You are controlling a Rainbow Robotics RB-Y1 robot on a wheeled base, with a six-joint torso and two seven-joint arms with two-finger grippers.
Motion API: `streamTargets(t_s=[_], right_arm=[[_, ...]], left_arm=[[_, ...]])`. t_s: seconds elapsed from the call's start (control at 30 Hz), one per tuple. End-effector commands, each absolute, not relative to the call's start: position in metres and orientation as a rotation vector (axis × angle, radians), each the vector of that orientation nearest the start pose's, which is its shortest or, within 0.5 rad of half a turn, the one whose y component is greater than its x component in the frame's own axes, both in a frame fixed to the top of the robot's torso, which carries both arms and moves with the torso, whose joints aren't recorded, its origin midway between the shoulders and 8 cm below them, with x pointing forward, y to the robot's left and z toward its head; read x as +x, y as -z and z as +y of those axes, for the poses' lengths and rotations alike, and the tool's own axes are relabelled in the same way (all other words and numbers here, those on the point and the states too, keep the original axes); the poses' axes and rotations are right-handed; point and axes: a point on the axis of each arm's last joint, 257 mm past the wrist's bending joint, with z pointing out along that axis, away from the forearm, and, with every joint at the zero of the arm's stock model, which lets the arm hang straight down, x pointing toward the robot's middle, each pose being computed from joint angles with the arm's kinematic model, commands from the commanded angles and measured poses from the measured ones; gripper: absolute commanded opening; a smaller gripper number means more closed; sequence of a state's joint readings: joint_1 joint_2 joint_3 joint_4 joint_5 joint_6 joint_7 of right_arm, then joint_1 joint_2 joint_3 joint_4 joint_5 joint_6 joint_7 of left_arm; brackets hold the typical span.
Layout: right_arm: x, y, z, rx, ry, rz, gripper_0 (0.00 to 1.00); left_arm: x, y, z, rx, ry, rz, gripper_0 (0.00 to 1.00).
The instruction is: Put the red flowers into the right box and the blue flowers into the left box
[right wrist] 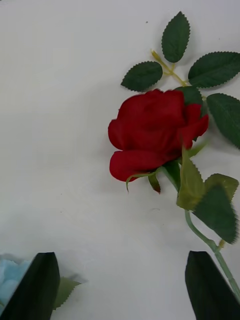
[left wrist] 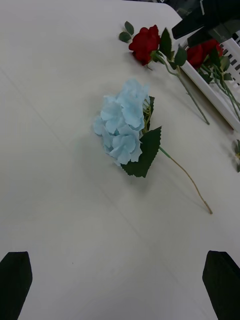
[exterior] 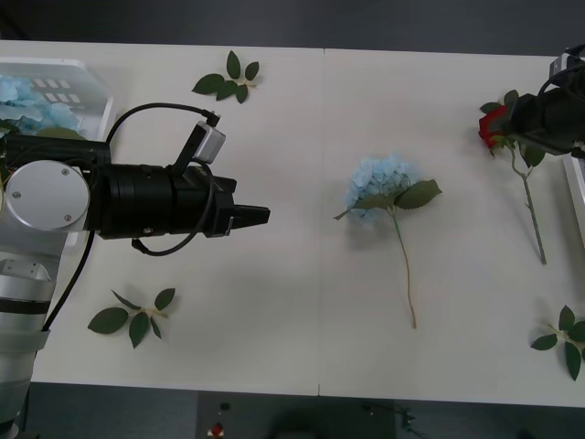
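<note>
A blue flower [exterior: 382,183] lies in the middle of the table, its stem toward the front edge. My left gripper [exterior: 253,218] hangs left of it, pointing at it, open and holding nothing; from the left wrist the blue flower [left wrist: 125,127] lies ahead of the gripper [left wrist: 118,287]. A red flower [exterior: 494,128] lies at the far right. My right gripper [exterior: 514,119] hovers just over its bloom, open; the bloom [right wrist: 155,132] lies beyond the fingers [right wrist: 35,285]. The left box [exterior: 69,66] holds blue flowers [exterior: 27,102]. The right box [left wrist: 210,92] holds red flowers [left wrist: 205,52].
Loose green leaf sprigs lie at the back [exterior: 228,80], the front left [exterior: 132,315] and the front right [exterior: 562,337]. Bare table stretches between my left gripper and the blue flower. A sliver of the right box rim [exterior: 578,197] shows at the right edge.
</note>
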State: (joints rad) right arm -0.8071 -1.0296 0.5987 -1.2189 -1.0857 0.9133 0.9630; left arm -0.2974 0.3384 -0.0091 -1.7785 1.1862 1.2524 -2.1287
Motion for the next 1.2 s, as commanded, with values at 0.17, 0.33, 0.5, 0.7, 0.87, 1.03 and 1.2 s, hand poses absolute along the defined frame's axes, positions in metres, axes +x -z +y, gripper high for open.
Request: streamTargets(t_s=[0.17,0.33,0.5,0.7,0.87,1.03,1.2], right_arm=[[0.612,0.183,-0.394,0.357,-0.074,2.368,1.0],[0.614,0.203,-0.413,0.355,0.04,2.374,1.0],[0.62,0.231,-0.417,0.379,0.075,2.372,1.0],[0.631,0.258,-0.416,0.381,0.099,2.339,1.0],[0.636,0.274,-0.412,0.365,0.122,2.325,1.0],[0.637,0.275,-0.41,0.36,0.134,2.321,0.0],[0.639,0.272,-0.41,0.371,0.122,2.317,0.0]], left_arm=[[0.466,0.179,0.082,0.841,0.76,1.929,1.0],[0.466,0.18,0.082,0.841,0.762,1.93,1.0],[0.466,0.179,0.083,0.84,0.761,1.928,1.0],[0.466,0.183,0.084,0.837,0.757,1.936,1.0],[0.465,0.183,0.085,0.837,0.757,1.936,1.0],[0.465,0.183,0.085,0.842,0.755,1.934,1.0],[0.465,0.184,0.085,0.841,0.753,1.936,1.0]])
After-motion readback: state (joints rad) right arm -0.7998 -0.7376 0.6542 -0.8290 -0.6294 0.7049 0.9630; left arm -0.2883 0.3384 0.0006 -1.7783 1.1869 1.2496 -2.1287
